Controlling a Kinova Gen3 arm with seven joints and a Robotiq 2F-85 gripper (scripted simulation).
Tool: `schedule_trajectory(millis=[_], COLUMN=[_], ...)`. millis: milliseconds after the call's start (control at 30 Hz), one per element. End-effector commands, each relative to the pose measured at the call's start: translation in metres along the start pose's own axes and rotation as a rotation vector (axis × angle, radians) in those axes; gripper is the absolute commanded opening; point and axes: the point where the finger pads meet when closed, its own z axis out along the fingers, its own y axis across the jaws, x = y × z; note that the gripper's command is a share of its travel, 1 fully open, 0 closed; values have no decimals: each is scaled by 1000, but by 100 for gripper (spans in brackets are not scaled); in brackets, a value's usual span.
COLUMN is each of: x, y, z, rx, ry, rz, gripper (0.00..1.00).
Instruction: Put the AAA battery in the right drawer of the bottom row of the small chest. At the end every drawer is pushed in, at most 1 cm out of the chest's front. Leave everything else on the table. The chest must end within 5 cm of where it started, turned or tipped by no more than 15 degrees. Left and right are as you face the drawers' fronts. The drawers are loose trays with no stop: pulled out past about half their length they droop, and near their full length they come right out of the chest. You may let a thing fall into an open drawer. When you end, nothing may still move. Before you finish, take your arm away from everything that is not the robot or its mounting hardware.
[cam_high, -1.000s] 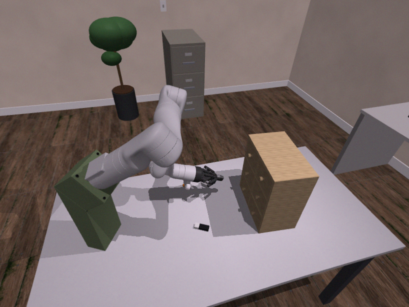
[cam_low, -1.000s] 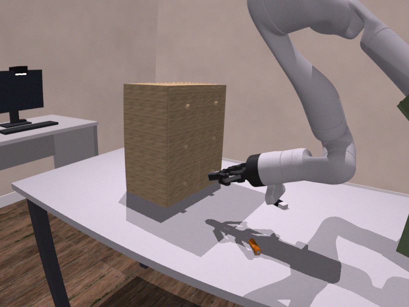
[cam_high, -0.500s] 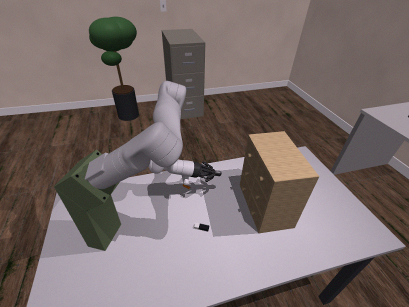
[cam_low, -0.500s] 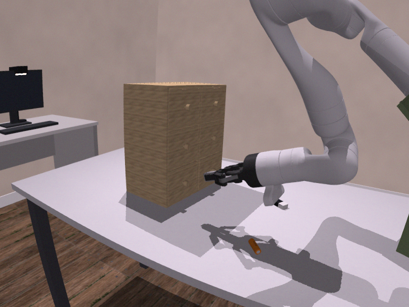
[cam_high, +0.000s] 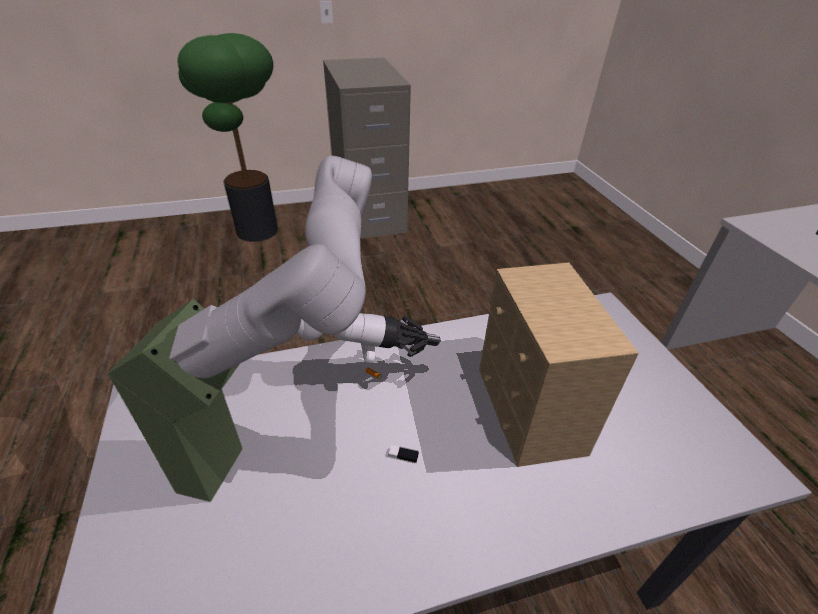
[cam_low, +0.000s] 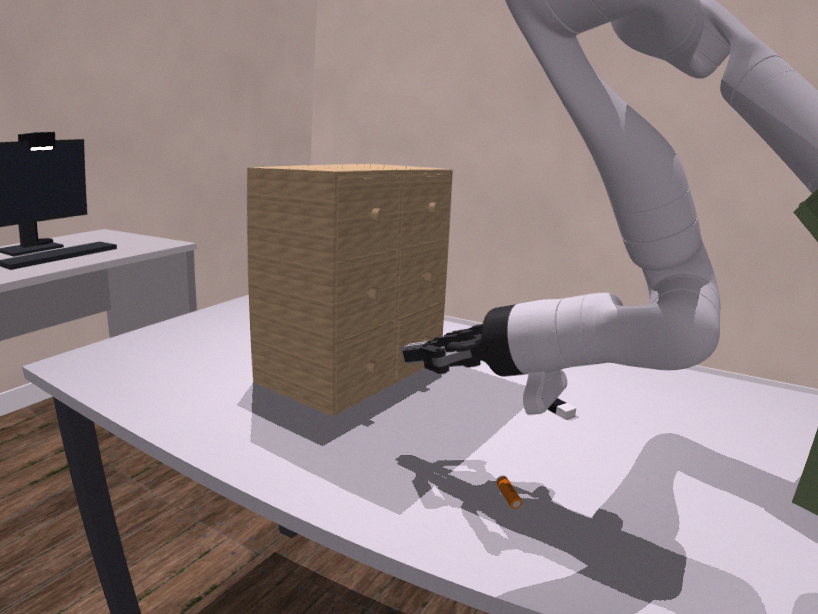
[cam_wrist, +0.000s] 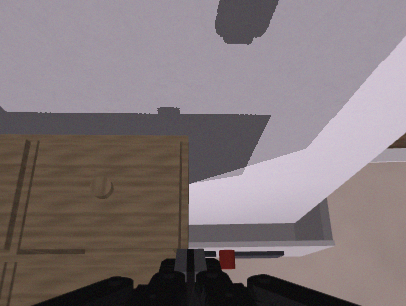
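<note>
The orange AAA battery (cam_high: 373, 372) (cam_low: 508, 492) lies on its side on the table, below the arm's wrist and in its shadow. The small wooden chest (cam_high: 561, 310) (cam_low: 290, 277) stands upright with all its drawers pushed in. The bottom right drawer (cam_high: 506, 426) (cam_low: 424, 321) is partly hidden behind the gripper in the exterior view. My gripper (cam_high: 434, 341) (cam_low: 412, 352) (cam_wrist: 190, 268) is shut and empty, level above the table, pointing at the chest front from a short distance. In the wrist view it is near the chest's side edge, beside the bottom left drawer's knob (cam_wrist: 102, 187). The battery is out of that view.
A black and white USB stick (cam_high: 403, 454) (cam_low: 563, 409) lies on the table (cam_high: 297, 541) (cam_low: 191, 462), towards the chest's right side. The robot's green base (cam_high: 191, 436) stands at the opposite end from the chest. A separate desk (cam_high: 740, 284) (cam_low: 132, 244) is behind the chest.
</note>
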Motion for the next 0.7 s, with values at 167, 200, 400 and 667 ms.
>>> schedule_trajectory(millis=[167, 200, 400, 667], x=[-3, -3, -4, -5], y=[7, 8, 12, 15], z=[-2, -2, -3, -4], rx=[-2, -2, -2, -2], ry=[-2, -2, -2, -2], rz=[6, 6, 6, 6], gripper=[0, 0, 0, 0])
